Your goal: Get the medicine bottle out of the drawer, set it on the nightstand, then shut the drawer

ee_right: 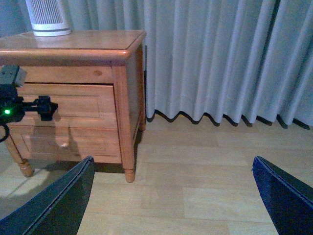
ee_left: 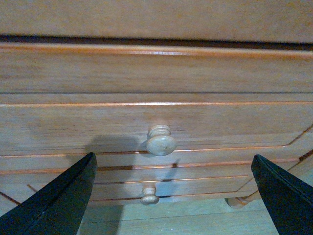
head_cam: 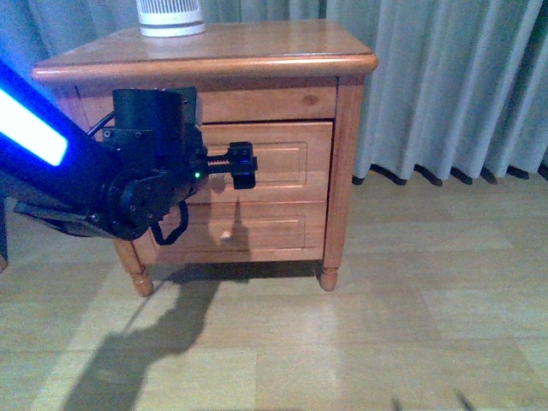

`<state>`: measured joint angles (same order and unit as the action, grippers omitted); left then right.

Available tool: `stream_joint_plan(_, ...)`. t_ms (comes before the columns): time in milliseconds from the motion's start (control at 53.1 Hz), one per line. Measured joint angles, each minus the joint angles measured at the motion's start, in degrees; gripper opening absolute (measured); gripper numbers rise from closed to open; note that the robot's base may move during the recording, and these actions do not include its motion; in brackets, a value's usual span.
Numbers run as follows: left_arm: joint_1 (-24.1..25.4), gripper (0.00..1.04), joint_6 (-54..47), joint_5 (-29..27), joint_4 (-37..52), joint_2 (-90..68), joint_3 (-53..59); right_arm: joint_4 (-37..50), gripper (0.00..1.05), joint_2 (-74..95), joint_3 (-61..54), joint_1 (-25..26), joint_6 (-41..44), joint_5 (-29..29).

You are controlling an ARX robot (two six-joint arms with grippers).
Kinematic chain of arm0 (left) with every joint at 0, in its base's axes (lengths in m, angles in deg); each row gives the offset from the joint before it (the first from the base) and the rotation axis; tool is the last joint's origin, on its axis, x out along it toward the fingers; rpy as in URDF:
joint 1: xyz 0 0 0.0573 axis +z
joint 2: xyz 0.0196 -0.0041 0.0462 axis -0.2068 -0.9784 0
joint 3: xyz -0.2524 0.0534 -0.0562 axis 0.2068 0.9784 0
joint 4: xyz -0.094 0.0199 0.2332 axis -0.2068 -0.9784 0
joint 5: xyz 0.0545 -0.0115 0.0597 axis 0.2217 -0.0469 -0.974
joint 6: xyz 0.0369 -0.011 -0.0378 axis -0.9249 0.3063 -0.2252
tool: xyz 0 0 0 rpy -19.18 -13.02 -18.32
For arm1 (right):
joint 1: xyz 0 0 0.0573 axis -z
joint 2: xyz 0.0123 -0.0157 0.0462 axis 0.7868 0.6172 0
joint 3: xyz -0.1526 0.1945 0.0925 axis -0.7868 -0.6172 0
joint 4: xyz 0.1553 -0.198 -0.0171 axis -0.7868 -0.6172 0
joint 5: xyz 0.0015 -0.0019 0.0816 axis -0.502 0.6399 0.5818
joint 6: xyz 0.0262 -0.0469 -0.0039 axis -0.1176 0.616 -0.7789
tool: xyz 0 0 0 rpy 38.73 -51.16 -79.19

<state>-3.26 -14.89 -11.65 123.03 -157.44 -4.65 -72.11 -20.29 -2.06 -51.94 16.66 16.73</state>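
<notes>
The nightstand (head_cam: pixel 257 47) stands ahead, orange-brown wood with a glossy top. Its upper drawer (head_cam: pixel 287 163) looks shut, so the medicine bottle is hidden. My left gripper (head_cam: pixel 224 164) is open and hovers right in front of that drawer's panel. In the left wrist view the drawer's round knob (ee_left: pixel 161 141) sits just beyond the left gripper (ee_left: pixel 173 157), between its spread black fingers (ee_left: pixel 73 196) and not touched. My right gripper (ee_right: pixel 173 161) is open and empty over the floor, well off to the right of the nightstand (ee_right: pixel 124 98).
A large ribbed white cylinder (head_cam: pixel 171 17) stands at the back of the nightstand's top. The shallower lower drawer (head_cam: pixel 265 229) with its small knob (ee_left: pixel 149 195) is below. Grey curtains (head_cam: pixel 445 86) hang behind, over pale wood flooring (head_cam: pixel 385 300).
</notes>
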Motion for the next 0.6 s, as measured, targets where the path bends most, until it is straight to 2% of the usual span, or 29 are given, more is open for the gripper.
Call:
stream_joint_plan(282, 0.7, 0.98, 0.0, -2.1, -3.5, -10.6, -13.1, 0.0, 0.98, 0.0, 0.0, 0.0, 0.0, 0.0)
stream_joint_plan(602, 1.5, 0.98, 0.6, -2.5, -8.0, -14.6, -19.9, 0.0, 0.98, 0.0, 0.0, 0.0, 0.0, 0.0)
